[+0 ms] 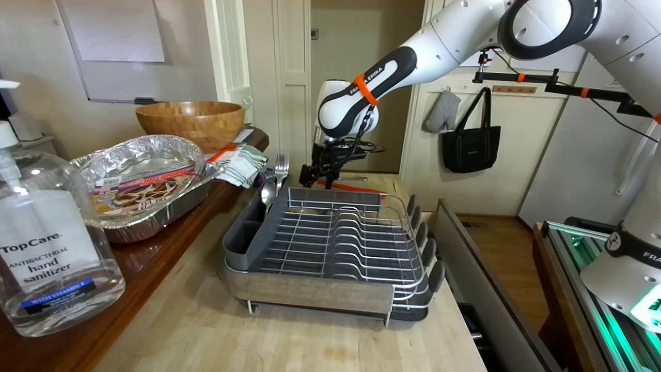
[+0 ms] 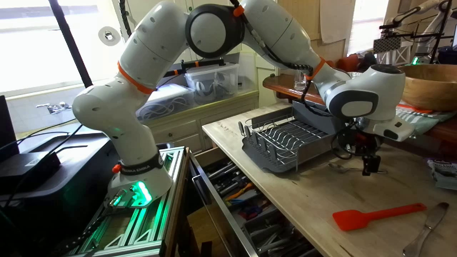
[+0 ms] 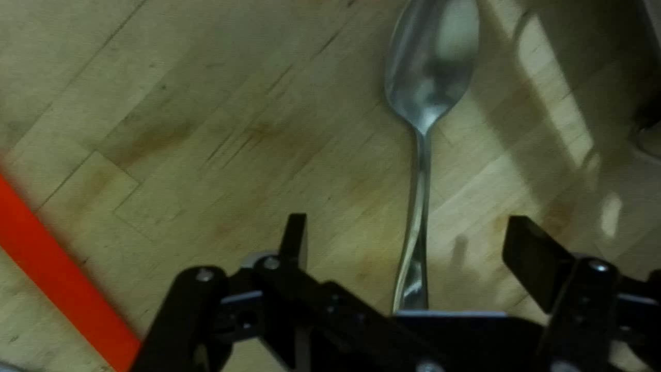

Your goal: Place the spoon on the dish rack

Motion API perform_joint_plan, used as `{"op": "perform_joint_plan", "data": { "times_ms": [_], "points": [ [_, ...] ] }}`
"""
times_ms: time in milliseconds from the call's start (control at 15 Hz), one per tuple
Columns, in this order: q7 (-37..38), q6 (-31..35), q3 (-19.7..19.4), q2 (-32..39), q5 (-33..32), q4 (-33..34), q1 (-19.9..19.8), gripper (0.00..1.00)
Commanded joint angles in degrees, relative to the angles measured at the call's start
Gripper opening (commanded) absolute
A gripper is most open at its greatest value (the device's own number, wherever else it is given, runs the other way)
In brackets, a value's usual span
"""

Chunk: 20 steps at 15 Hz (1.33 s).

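Wrist view: the spread end effector leaves room along both spoon edges.

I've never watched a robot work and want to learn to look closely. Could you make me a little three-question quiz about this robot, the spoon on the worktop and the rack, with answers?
1. Multiple choice. What colour is the spatula?
A: blue. B: red. C: green.

2. True or false? In the wrist view, the gripper is open.

3. Fill the gap. The task is to move the spoon from the worktop to the ____.

Key
1: B, red.
2: True; its fingers stand apart, with the spoon showing between them.
3: dish rack.
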Motion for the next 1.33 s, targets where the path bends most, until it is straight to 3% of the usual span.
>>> {"op": "perform_joint_plan", "data": {
  "times_ms": [0,267,400,467,600,733,800,933,1267],
  "points": [
    [-1.8,-3.6,0.9,3.5,1.3,5.0,-0.8,0.68],
    [-2.1,-5.5,0.9,5.3,1.2,7.5,-0.7,0.35],
    [-2.1,-6.4,0.8,6.2,1.0,8.5,-0.6,0.73],
    [-2.1,-6.9,0.8,6.6,1.0,9.1,-0.6,0.74],
    [-2.1,-7.9,0.8,7.3,0.9,10.2,-0.5,0.87],
    [-1.9,-8.4,0.7,7.9,0.9,11.2,-0.4,0.94],
    [-1.9,-8.7,0.7,8.2,0.9,11.7,-0.3,0.64],
    [-1.5,-8.4,0.8,8.7,1.1,12.3,-0.3,0.63],
    [-1.6,-8.1,0.8,9.5,0.9,13.6,-0.2,0.24]
  ]
}}
